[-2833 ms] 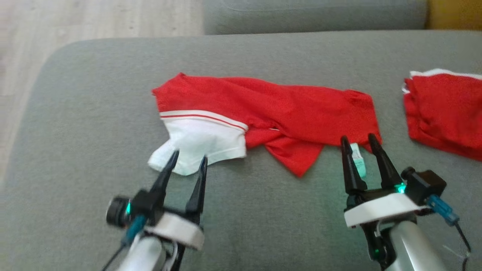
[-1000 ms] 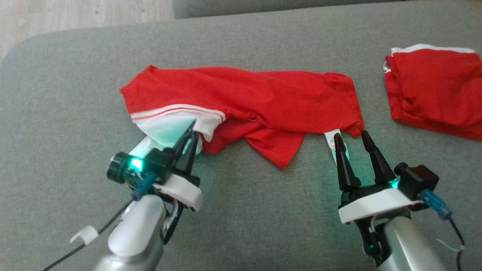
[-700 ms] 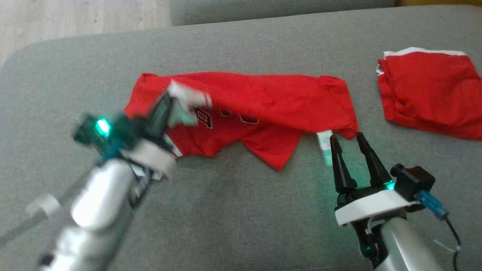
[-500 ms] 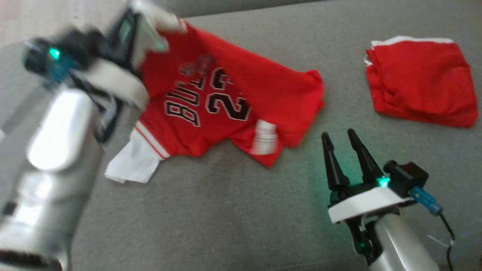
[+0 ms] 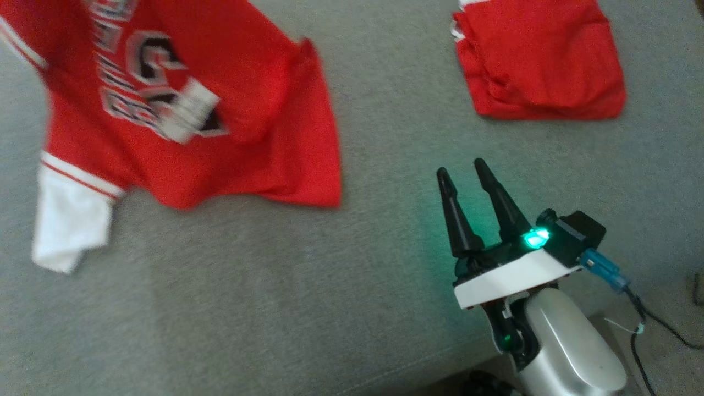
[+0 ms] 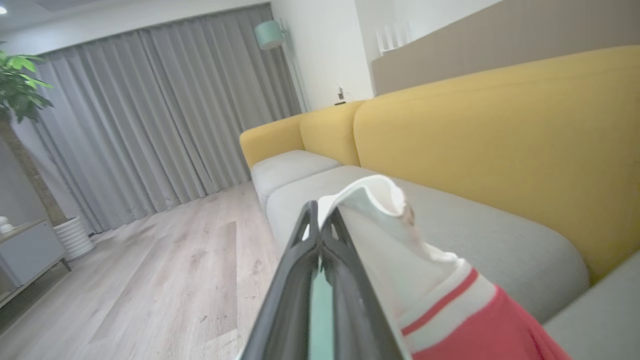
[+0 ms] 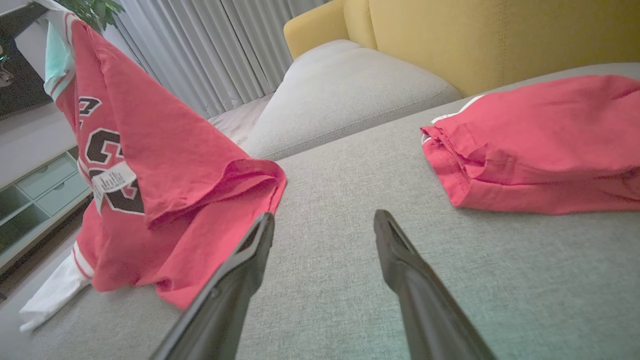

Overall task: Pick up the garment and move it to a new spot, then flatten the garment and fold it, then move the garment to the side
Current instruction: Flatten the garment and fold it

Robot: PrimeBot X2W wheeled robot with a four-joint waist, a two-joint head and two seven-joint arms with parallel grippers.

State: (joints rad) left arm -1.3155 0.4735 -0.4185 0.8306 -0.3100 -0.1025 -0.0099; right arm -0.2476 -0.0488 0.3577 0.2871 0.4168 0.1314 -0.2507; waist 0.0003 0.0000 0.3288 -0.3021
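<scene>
The left gripper [image 6: 321, 212] has its fingers pressed together on the edge of the jersey's [image 5: 258, 82] white sleeve [image 6: 385, 225]. The cloth curls over the tips and trails down to that gripper's right, white, then a stripe, then red. The jersey hangs from this one pinch, print facing out. Its hem and its other sleeve [image 5: 69, 220] reach down to the cushion [image 5: 275, 286].

The right gripper [image 5: 461, 168] stands spread and empty, low over the cushion. The hanging hem is just ahead and to the left of its fingers, and a folded red garment [image 5: 542, 66] lies well apart to its right.

This looks like the carry to a new spot. The hold is thin, a cuff edge only, so a slow, steady swing should keep it from slipping out. Lifting the hem clear would likely stop it dragging and bunching on the woven seat. Lowering hem first, then drawing the sleeve away, should lay the body out nearly flat. The free gripper could take the other sleeve to spread it. The landing place should stay clear of the folded garment.

Beyond the left gripper's tips the grey seat runs along a yellow backrest [image 6: 500, 130]. To their left lie a pale wood floor [image 6: 165, 285], grey curtains [image 6: 150, 115] and a plant [image 6: 20, 75]
</scene>
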